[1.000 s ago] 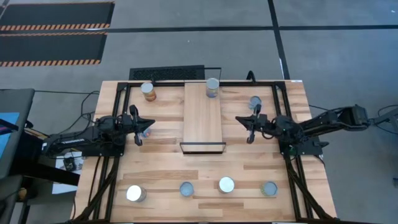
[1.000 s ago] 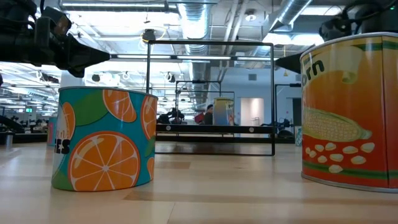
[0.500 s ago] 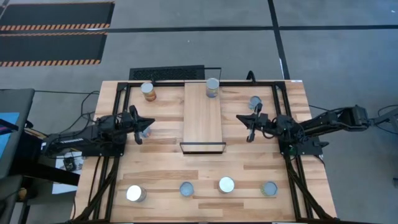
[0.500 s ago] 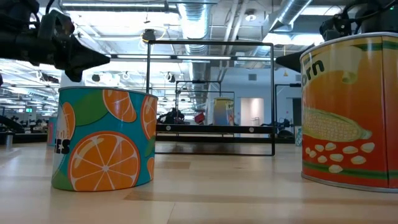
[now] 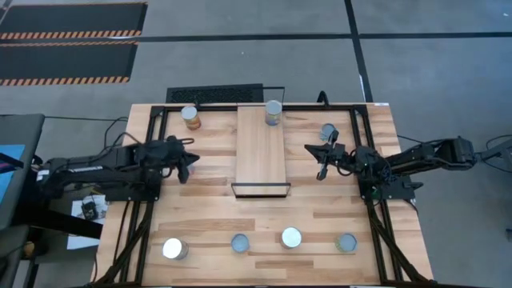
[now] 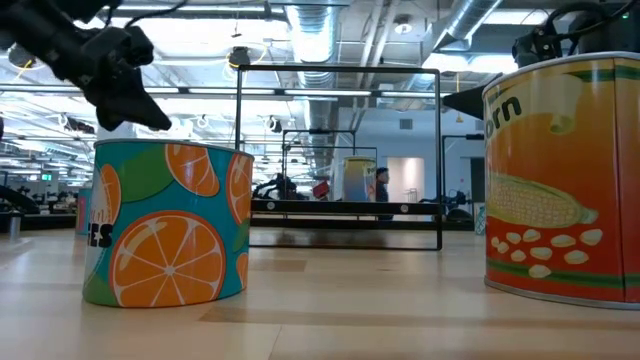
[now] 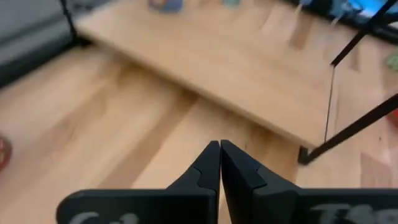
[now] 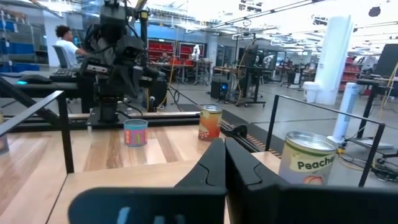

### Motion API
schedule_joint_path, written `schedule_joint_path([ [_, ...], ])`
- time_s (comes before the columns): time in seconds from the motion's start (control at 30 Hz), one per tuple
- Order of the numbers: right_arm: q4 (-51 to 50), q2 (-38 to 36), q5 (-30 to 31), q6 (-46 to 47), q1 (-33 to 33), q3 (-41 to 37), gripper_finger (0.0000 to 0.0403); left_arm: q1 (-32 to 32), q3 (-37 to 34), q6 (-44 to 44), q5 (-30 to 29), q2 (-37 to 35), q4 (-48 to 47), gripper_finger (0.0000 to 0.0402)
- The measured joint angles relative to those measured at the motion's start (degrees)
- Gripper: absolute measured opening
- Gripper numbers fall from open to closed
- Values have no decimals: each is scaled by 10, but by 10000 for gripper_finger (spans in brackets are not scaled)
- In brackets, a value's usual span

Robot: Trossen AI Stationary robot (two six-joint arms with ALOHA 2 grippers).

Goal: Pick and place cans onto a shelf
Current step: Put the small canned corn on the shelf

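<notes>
The light wood shelf (image 5: 262, 148) stands mid-table on a black frame. One can (image 5: 274, 112) stands at its far end and shows in the right wrist view (image 8: 306, 158). Other cans (image 5: 328, 130) stand on the tabletop: far left (image 5: 190, 117), right of the shelf, and several along the near edge (image 5: 291, 237). A small blue can (image 8: 135, 132) stands left of the shelf, under my left gripper (image 5: 190, 164). That gripper is shut, empty and tipped downward (image 7: 219, 146). My right gripper (image 5: 322, 170) is shut and empty right of the shelf (image 8: 224, 144).
In the low view an orange-print can (image 6: 165, 225) and a corn can (image 6: 565, 180) stand close to the camera. The shelf's black frame (image 6: 340, 150) rises behind them. Black rails (image 5: 148, 200) run along both table sides. A person shows in the room beyond (image 8: 62, 37).
My left gripper has reached a little toward the shelf and tipped its fingers downward, staying shut. My right gripper has kept still. No can has moved.
</notes>
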Motion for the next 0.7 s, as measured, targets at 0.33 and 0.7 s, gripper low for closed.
schedule_joint_path([
  [0.33, 0, 0, 0, 1, 0, 0, 11, 0, 138, -82, 23, 172, -219, 22],
  [0.7, -2, 0, 0, 0, 0, 0, 12, 1, 178, -80, -8, 361, -304, 113],
])
